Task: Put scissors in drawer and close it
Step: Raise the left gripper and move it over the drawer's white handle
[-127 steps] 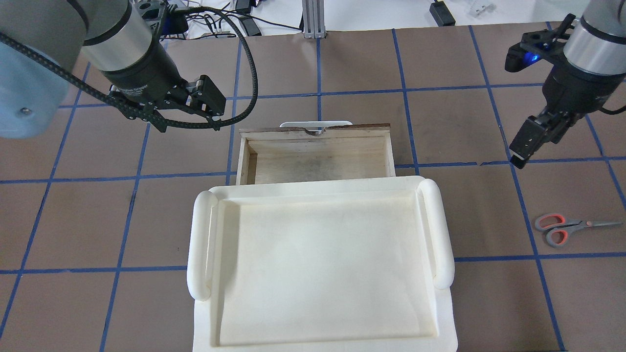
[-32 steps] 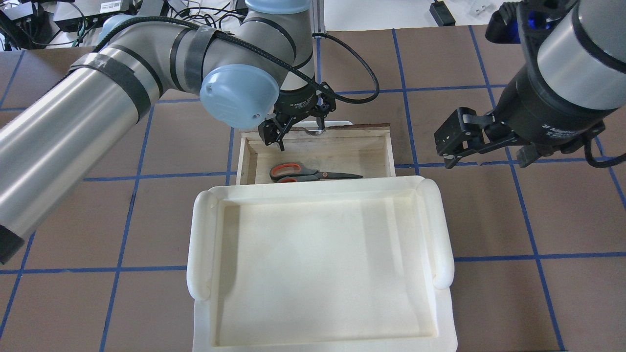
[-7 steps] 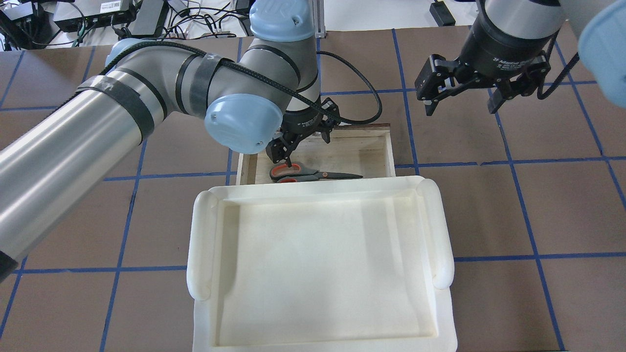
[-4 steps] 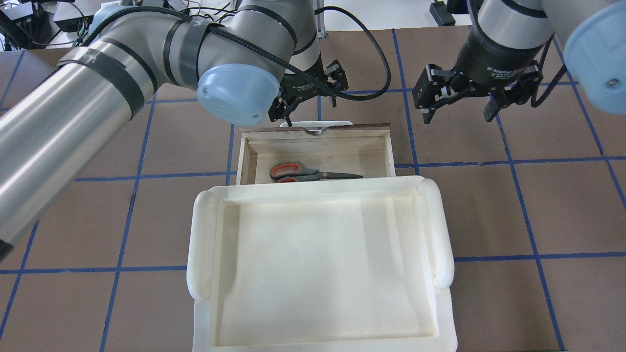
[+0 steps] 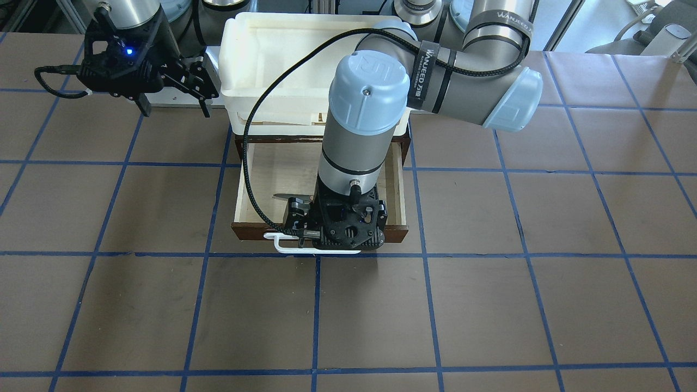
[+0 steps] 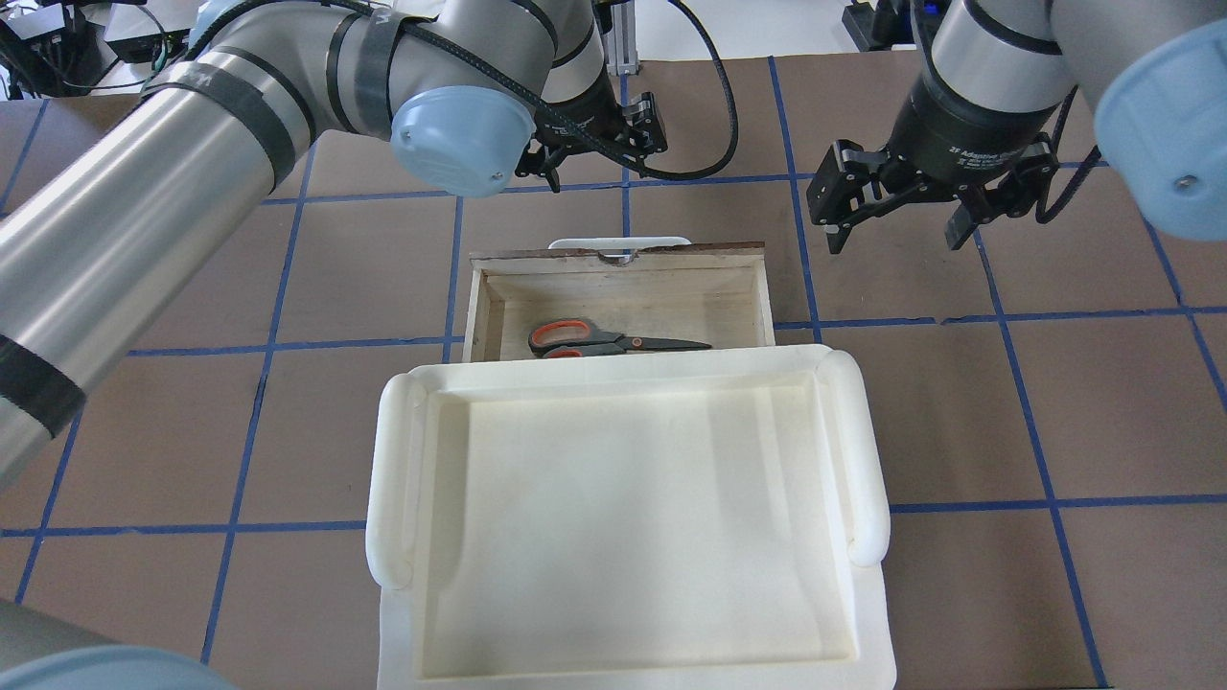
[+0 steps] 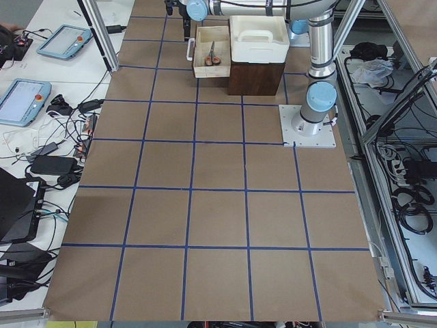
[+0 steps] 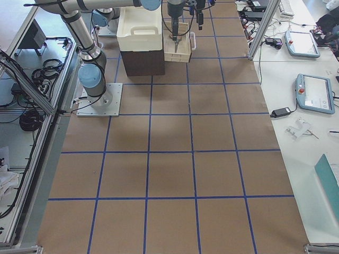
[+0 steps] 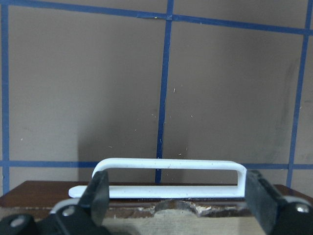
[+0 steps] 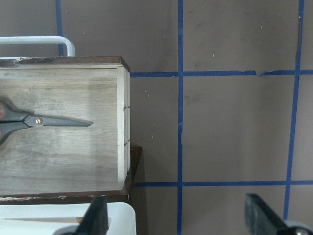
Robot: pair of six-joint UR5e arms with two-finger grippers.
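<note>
The scissors [image 6: 613, 340] lie flat in the open drawer [image 6: 623, 255], handles to the left, touched by neither gripper; they also show in the right wrist view [image 10: 44, 121]. My left gripper [image 6: 609, 168] is open and empty, hanging above and just beyond the drawer's front edge. In the left wrist view the white bar handle [image 9: 166, 169] lies below, between the open fingers [image 9: 98, 196]. My right gripper [image 6: 891, 235] is open and empty, above the table to the right of the drawer's front corner.
A large white tray [image 6: 868, 450] sits on top of the dark cabinet [image 7: 256, 68] behind the drawer and overlaps the drawer's rear. The brown table with blue grid lines [image 6: 959, 402] surrounds it. Cables and equipment lie past the far table edge.
My left gripper has moved to beyond the drawer's front edge. The right gripper has moved. Scissors and drawer have not moved.
</note>
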